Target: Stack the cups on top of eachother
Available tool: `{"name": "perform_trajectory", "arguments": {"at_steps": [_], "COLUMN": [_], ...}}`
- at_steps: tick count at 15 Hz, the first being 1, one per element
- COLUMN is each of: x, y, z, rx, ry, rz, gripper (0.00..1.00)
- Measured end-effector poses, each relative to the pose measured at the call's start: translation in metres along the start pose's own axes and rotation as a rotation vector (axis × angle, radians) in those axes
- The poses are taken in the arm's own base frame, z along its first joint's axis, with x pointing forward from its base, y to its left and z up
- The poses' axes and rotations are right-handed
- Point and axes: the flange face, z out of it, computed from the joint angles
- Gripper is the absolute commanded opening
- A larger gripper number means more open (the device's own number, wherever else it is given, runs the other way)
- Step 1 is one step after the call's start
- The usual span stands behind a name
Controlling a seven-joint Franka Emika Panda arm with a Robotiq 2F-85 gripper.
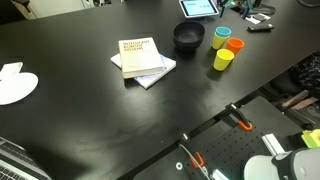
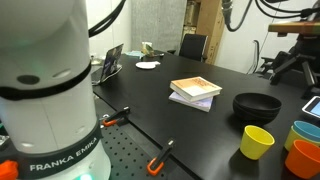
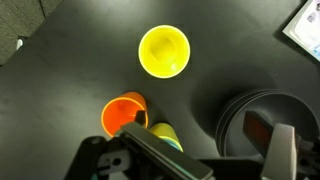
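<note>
The yellow cup point(image 3: 164, 52) stands upright and apart from the others on the black table; it also shows in both exterior views point(image 1: 223, 60) point(image 2: 256, 141). The orange cup point(image 3: 125, 113) point(image 1: 235, 45) point(image 2: 305, 158) stands beside the teal-blue cup point(image 1: 222, 36) point(image 2: 305, 133). In the wrist view the teal-blue cup appears to sit inside the green one, partly hidden by a finger. My gripper point(image 3: 215, 150) shows in all three views. It is open and empty, high above the cups, between the green cup and the black bowl.
A wide black bowl point(image 3: 262, 118) point(image 1: 188, 37) point(image 2: 257, 105) stands next to the cups. Two stacked books point(image 1: 142, 60) point(image 2: 195, 92) lie mid-table. A tablet point(image 1: 198, 8) point(image 3: 305, 30) is near the cups. A white object point(image 1: 15, 85) lies far off.
</note>
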Motion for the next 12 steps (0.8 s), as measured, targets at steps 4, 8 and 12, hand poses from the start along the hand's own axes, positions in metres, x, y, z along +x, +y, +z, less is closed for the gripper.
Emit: {"name": "perform_trajectory", "arguments": {"at_steps": [4, 8, 12], "x": [-0.048, -0.082, -0.085], "y": [-0.029, -0.041, -0.042], "z": [0.026, 0.066, 0.069], "rx": [-0.016, -0.068, -0.07], "ry": [0.135, 0.171, 0.167], "rz": [0.072, 0.128, 0.137], "gripper": [1.0, 1.0, 1.0]}}
